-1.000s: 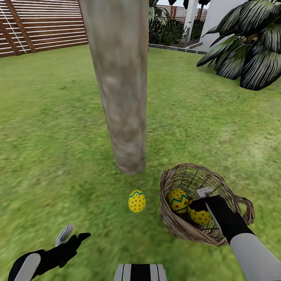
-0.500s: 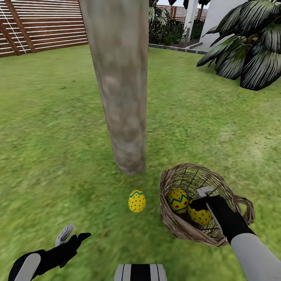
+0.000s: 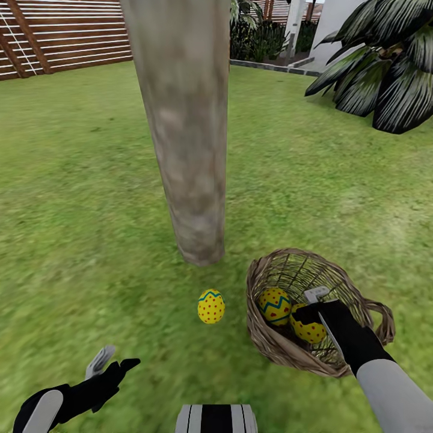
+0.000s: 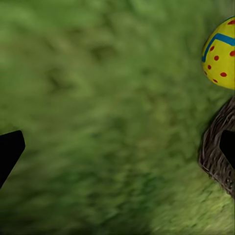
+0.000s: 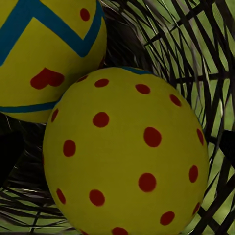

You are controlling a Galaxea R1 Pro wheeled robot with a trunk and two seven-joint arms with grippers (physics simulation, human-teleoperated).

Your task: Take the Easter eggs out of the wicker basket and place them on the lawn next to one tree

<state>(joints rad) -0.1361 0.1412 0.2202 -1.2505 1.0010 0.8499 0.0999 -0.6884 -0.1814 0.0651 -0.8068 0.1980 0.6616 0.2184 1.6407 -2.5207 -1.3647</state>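
Inside the wicker basket (image 3: 282,355), the right gripper (image 3: 313,313) is lowered onto one of the two Easter eggs (image 3: 308,331) lying there, its fingers set at either side of that egg; whether the egg is actually clamped cannot be told. Seen from the right wrist camera, this dotted egg (image 5: 127,156) is pressed against the second egg (image 5: 44,54), with the open weave (image 5: 196,58) behind both. That second egg (image 3: 274,305) is seen touching the first, on its side toward the tree. A third egg (image 3: 211,306) is laid on the lawn (image 3: 90,210) just beside the basket and near the foot of the tree trunk (image 3: 186,150). Low over the grass, well apart from the basket, the left gripper (image 3: 114,362) is held with its fingers spread and nothing between them. Beyond, a slatted fence (image 3: 66,36) and a dark bush (image 3: 385,66) are visible.
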